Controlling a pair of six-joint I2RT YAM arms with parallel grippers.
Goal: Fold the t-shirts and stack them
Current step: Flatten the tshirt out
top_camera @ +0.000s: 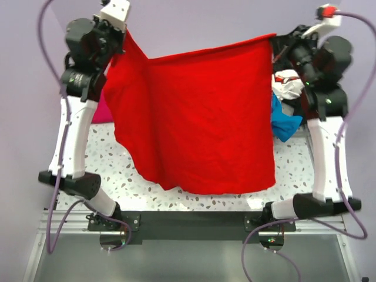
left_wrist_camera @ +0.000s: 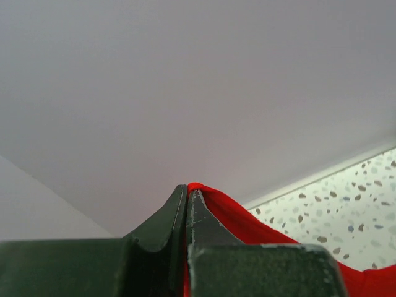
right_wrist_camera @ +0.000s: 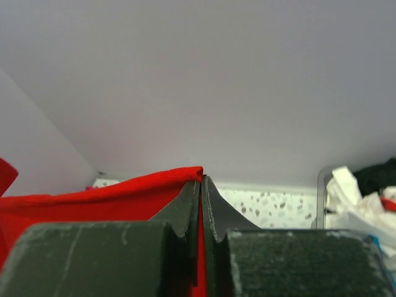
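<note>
From the overhead camera I see the red t-shirt (top_camera: 194, 117) hanging as a broad sheet between both arms. Its top edge runs from the left jaws at the upper left to the right jaws at the upper right. Its lower edge hangs low over the speckled tabletop (top_camera: 117, 170) near the bases, and I cannot tell whether it touches. A pink shirt (top_camera: 100, 114) peeks out behind it on the left. A blue shirt (top_camera: 283, 124) and a white shirt (top_camera: 288, 87) lie bunched beside the right arm (top_camera: 323, 147). On the left wrist view, the left jaws are pressed together on a thin fold of red cloth right at their tips, with tabletop beyond at the lower right. On the right wrist view, the right jaws are likewise closed on the red edge, which runs off to the left. White and dark cloth is heaped at the far right. I judge the shirt to be light, limp and quick to sag or swing, so I would hold it at the two top corners and keep the edge taut. With so little cloth in each pinch, a sharp pull could slip it free.
</note>
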